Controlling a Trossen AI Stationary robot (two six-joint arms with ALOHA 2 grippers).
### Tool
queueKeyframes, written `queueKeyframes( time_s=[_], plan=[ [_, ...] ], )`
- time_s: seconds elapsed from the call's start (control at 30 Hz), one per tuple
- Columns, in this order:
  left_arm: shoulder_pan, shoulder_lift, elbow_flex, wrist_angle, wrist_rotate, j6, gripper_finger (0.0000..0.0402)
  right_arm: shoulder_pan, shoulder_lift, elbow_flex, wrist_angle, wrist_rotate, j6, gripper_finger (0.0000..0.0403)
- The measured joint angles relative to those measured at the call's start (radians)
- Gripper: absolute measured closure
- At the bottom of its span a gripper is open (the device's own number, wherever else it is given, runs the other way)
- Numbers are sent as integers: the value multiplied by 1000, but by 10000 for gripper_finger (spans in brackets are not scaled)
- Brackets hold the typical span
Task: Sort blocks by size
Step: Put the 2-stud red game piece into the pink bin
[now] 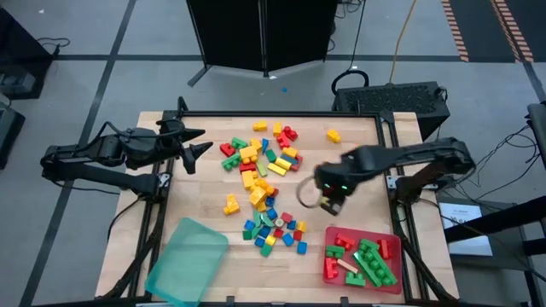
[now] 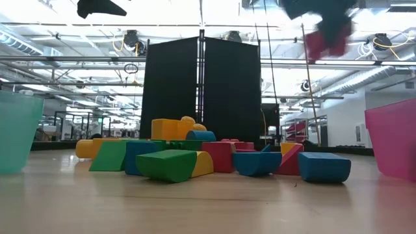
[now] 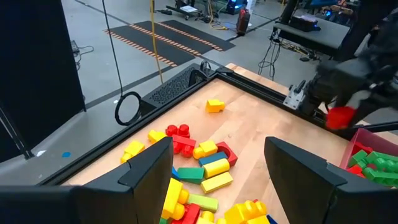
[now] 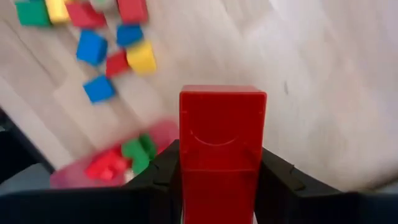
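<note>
The right gripper is hanging above the bench between the pile of blocks at the middle and the red tray at the near right corner. Its fingers are pinching a red block, which is standing upright between them, clear of the bench. The same block is showing in the left wrist view, high over the tray's edge. Green and red blocks are lying in the red tray. One yellow block is sitting apart near the far edge. The left gripper is waiting over the left edge, fingers spread wide and holding nothing. The teal tray is lying at the near left corner.
</note>
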Motion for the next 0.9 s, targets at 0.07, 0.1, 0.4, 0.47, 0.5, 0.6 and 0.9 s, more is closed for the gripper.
queueKeyframes(
  time_s=[0.07,0.1,0.4,0.47,0.5,0.6,0.9],
  plan=[
    [0,0,0,0,0,0,146,65,-35,-9,-53,0,119,286],
    [0,0,0,0,0,0,146,98,-50,-16,-75,0,175,286],
    [0,0,0,0,0,-2,146,344,-77,-120,-31,-40,509,286],
    [0,0,0,0,0,-2,146,377,-77,-144,40,-57,547,286],
    [0,0,0,0,0,-2,146,394,-76,-154,68,-58,567,286],
    [0,0,0,0,0,-2,146,436,-77,-183,144,-60,621,286],
    [0,0,0,0,0,-1,146,535,-76,-302,292,-139,752,286]
  ],
)
